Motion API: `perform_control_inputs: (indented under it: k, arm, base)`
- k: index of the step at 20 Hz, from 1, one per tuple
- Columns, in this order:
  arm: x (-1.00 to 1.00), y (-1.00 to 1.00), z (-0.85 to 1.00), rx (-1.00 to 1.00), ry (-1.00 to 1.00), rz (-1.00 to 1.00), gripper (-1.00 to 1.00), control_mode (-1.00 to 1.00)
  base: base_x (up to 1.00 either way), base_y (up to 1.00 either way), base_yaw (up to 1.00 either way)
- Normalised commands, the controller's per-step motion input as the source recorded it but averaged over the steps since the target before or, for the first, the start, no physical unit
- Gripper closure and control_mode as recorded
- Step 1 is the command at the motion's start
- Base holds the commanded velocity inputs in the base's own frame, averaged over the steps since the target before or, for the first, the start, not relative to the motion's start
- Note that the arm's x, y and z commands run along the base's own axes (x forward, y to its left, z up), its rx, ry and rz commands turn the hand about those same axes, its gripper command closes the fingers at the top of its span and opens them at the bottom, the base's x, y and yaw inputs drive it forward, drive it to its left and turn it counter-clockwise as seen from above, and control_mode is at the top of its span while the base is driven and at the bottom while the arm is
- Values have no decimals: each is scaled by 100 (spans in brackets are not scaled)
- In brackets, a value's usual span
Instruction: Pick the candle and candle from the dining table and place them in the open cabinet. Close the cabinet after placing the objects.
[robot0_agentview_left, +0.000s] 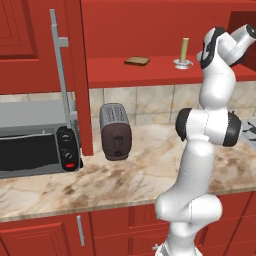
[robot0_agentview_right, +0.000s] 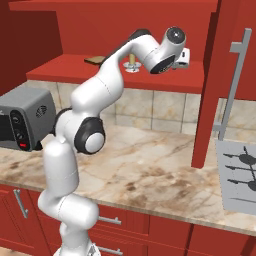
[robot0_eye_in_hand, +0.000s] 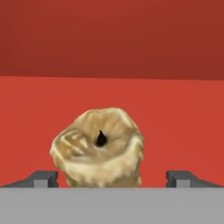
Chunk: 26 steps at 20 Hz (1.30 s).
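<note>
The cabinet (robot0_agentview_left: 150, 70) is standing open, its door (robot0_agentview_left: 80, 75) swung outward over the marbled desk (robot0_agentview_left: 125, 180). On the desk, a microwave (robot0_agentview_left: 37, 150) is sitting at the left with a toaster (robot0_agentview_left: 115, 131) just beside the door's lower edge. The arm is reaching up to the right part of the cabinet shelf. On that shelf a flat brown slab (robot0_agentview_left: 137, 61) is lying left of the stick candle (robot0_agentview_left: 185, 50), which is standing upright on its clear dish. The squat candle (robot0_eye_in_hand: 98, 146) is resting on the red shelf between the fingertips (robot0_eye_in_hand: 43, 178) of the end effector (robot0_eye_in_hand: 111, 179), whose jaws are spread wide, apparently clear of the wax.
</note>
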Motion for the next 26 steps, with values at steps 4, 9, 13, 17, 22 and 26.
perform_control_inputs:
  k: [4, 9, 13, 17, 22, 26]
  arm:
    - [-16, 0, 0, 0, 0, 0, -100, -100]
    - [-21, 5, 0, 0, 0, 0, -100, -100]
    - [-27, 6, 0, 0, -5, 0, -100, -100]
    - [-34, 5, 0, 0, -7, 0, -100, -100]
    - [-46, 6, 0, 0, -9, 0, -100, -100]
    - [-47, 16, -3, 0, -9, 0, -100, -100]
  base:
    - [0, 0, 0]
    - [0, 0, 0]
    - [0, 0, 0]
    - [0, 0, 0]
    - [0, 0, 0]
    - [0, 0, 0]
